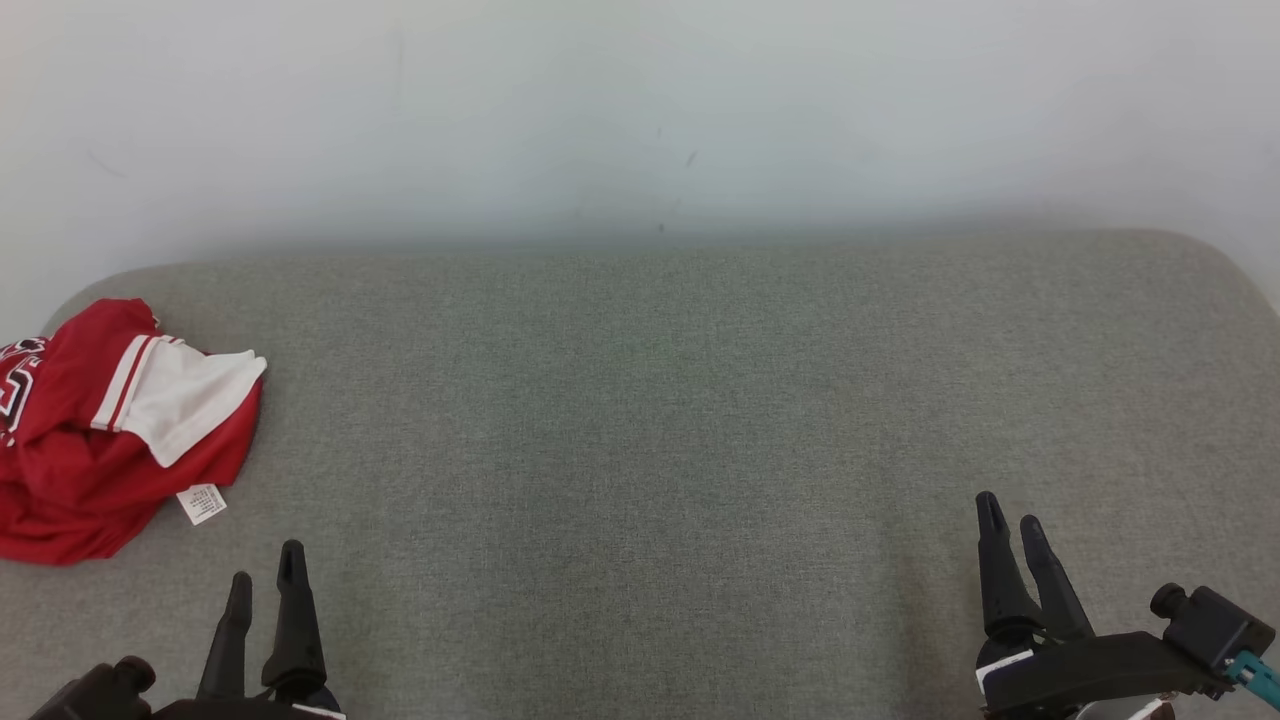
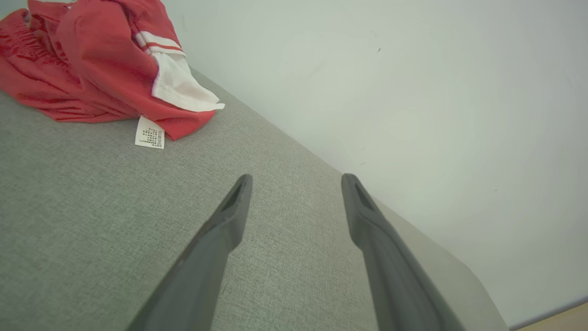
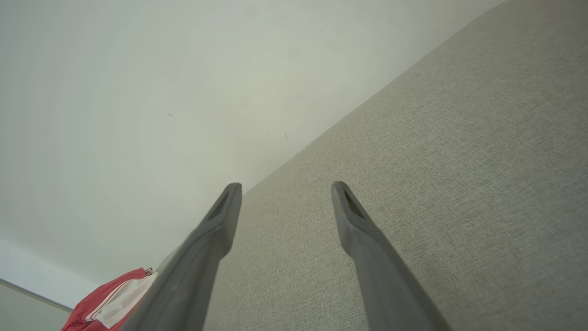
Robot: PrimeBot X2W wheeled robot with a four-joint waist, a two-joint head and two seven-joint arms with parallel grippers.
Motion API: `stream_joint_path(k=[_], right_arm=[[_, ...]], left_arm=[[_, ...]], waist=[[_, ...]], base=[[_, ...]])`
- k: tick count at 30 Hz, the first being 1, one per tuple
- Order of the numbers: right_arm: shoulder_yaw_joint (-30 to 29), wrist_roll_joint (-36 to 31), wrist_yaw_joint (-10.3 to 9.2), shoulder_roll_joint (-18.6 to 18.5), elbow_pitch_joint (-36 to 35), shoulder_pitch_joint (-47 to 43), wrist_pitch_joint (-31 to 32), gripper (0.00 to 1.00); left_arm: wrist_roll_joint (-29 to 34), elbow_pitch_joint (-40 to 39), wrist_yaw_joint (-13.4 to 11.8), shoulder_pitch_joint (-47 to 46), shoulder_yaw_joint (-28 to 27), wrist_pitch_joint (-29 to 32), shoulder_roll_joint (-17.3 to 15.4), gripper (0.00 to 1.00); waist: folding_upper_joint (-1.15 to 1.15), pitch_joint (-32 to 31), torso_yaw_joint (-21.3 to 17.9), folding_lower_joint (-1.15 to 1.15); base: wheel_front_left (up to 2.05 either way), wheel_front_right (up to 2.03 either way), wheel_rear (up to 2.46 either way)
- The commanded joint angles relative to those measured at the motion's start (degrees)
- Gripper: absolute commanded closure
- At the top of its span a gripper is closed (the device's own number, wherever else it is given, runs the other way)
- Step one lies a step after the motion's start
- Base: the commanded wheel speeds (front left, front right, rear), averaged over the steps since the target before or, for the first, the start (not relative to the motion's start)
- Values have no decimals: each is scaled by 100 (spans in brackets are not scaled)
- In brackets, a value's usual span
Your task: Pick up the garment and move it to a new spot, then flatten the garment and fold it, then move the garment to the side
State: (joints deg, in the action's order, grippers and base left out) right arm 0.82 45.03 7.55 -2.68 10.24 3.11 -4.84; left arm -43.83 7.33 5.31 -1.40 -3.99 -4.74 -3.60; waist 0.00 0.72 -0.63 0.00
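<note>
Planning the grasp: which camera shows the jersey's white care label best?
The left wrist view: the care label lies close and sharp on the grey surface at the red jersey's lower edge. The head view has it small. The right wrist view catches a red-and-white jersey corner.

The red garment (image 1: 90,450) runs off the left edge of the head view. In the left wrist view 2 edges crop it. In the right wrist view the right gripper (image 3: 285,195) hides part of it. Print on its label (image 1: 202,503) is too small to read.
</note>
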Motion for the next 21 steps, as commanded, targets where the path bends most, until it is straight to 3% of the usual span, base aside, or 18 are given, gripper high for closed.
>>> stream_joint_path(k=[1, 21], right_arm=[[42, -308, -5, -21, -77, 4, -75, 0], [87, -1722, -7, -24, -112, -78, -388, 0]], left_arm=[[306, -102, 20, 0, 27, -80, -81, 0], [1585, -265, 26, 176, 172, -396, -253, 0]], waist=[[0, -7, -5, 0], [0, -48, -32, 0]], base=[[0, 0, 0], [0, 0, 0]])
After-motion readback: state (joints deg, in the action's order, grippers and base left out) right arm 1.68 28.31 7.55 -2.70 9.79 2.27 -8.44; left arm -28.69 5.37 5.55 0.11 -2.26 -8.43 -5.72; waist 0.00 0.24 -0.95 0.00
